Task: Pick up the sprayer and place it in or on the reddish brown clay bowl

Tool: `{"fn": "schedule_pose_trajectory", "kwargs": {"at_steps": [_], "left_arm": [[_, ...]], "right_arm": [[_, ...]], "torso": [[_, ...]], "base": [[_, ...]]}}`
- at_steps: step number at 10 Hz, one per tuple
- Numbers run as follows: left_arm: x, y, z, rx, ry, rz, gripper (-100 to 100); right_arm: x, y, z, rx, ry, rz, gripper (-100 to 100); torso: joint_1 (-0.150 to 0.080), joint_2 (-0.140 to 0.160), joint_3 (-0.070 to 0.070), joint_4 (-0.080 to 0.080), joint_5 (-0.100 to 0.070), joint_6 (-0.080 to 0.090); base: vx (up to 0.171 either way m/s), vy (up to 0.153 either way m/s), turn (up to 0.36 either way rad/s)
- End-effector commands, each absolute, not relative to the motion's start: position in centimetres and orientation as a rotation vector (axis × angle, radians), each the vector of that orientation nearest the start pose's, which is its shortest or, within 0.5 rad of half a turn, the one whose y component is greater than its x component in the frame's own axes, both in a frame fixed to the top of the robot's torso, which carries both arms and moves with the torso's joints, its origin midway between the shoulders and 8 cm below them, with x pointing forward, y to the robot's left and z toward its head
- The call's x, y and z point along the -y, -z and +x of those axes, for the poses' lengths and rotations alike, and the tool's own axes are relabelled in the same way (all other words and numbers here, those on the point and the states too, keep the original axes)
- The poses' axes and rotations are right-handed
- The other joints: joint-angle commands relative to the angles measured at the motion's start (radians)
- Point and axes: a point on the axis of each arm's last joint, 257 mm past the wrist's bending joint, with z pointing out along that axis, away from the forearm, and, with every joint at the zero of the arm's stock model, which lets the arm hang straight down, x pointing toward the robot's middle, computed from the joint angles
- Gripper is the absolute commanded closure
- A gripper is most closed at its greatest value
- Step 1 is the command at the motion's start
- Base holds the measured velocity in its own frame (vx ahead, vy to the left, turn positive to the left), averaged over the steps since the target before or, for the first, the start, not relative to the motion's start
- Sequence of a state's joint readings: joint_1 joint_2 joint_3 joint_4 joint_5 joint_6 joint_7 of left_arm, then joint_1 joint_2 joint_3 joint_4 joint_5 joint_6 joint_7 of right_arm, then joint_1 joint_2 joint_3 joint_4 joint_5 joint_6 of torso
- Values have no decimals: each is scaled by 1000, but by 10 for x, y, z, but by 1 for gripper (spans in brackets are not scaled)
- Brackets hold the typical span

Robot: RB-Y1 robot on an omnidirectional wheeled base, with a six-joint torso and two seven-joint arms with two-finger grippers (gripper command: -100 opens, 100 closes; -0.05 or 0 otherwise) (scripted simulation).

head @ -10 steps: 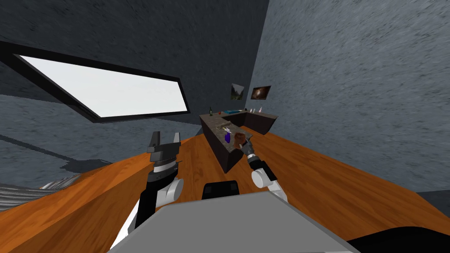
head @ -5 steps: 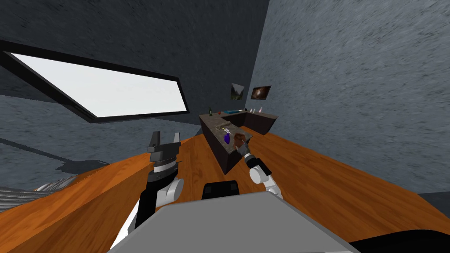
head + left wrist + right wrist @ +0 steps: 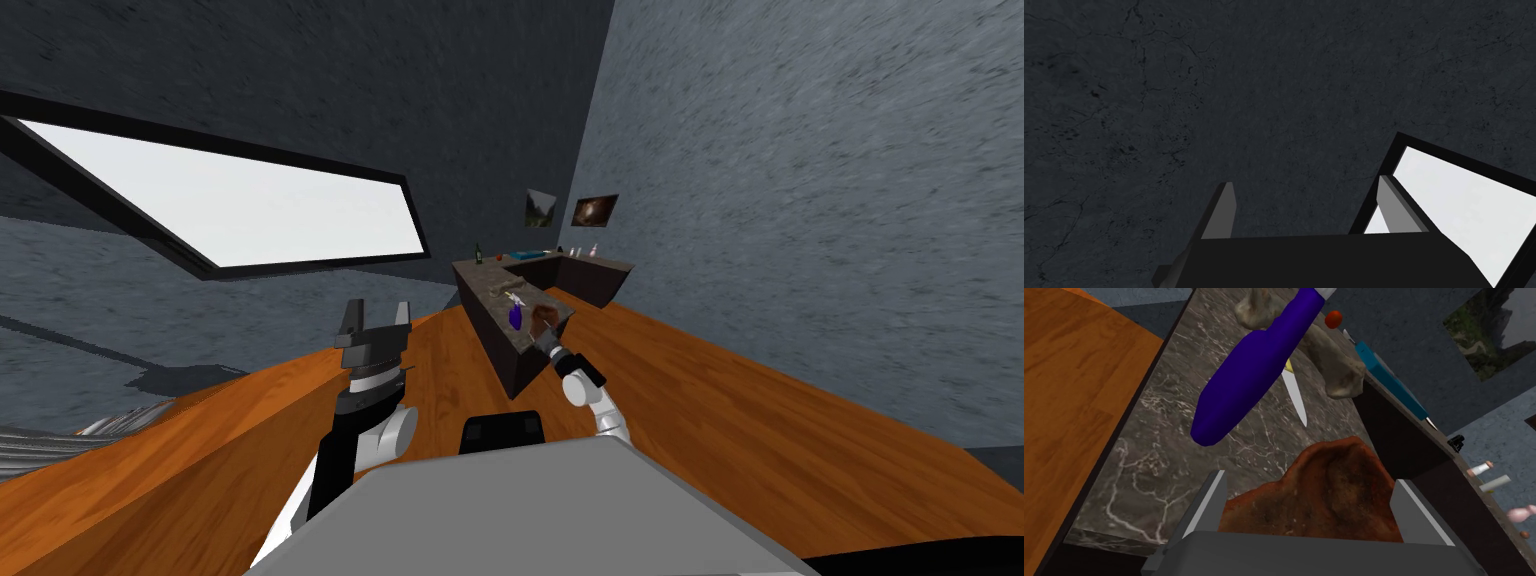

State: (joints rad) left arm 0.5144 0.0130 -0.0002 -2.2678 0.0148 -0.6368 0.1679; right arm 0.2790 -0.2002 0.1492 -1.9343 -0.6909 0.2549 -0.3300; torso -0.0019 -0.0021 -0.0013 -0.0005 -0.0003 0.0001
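The sprayer (image 3: pixel 1249 373) is a purple bottle with a white top, standing on the marble counter (image 3: pixel 1149 463) just beyond my right gripper (image 3: pixel 1309 478). That gripper is open, and the reddish brown bowl (image 3: pixel 1324 488) lies close under and between its fingers, with its near part hidden by the gripper's body. In the head view the sprayer (image 3: pixel 516 314) stands just left of the bowl (image 3: pixel 543 316), with the right gripper (image 3: pixel 545 335) at the counter's near end. My left gripper (image 3: pixel 375 315) is raised at my left side, open and holding nothing (image 3: pixel 1306 182).
A knife (image 3: pixel 1296 400) and a grey lumpy thing (image 3: pixel 1334 373) lie behind the sprayer, with a small red ball (image 3: pixel 1333 319) and a teal item (image 3: pixel 1394 388) farther on. A dark bottle (image 3: pixel 479 253) stands at the counter's far corner. Orange wooden floor (image 3: pixel 700 400) surrounds the counter.
My right arm has swung a little left, bringing its gripper from the bowl's right side round to its near side. The left arm has not moved.
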Motion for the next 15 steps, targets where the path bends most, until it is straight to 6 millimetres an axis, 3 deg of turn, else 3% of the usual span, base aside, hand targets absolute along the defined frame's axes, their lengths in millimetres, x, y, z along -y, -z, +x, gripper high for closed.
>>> {"fn": "schedule_pose_trajectory", "kwargs": {"at_steps": [1, 8, 15], "left_arm": [[-277, -39, 321, -496, 1490, -622, 0], [-277, -39, 321, -496, 1490, -622, 0], [-277, -39, 321, -496, 1490, -622, 0]], "right_arm": [[173, 247, 462, 1150, 2148, -2337, -100], [120, 255, 482, 870, 1927, -2252, -100], [53, 233, 494, 601, 1807, -2120, -100]], "torso": [[0, 0, 0, 0, 0, 0], [-1, 0, 0, 0, 0, 0], [1, 0, 0, 0, 0, 0]], "base": [[25, -31, 11], [39, -45, 20], [39, -37, 12]]}}
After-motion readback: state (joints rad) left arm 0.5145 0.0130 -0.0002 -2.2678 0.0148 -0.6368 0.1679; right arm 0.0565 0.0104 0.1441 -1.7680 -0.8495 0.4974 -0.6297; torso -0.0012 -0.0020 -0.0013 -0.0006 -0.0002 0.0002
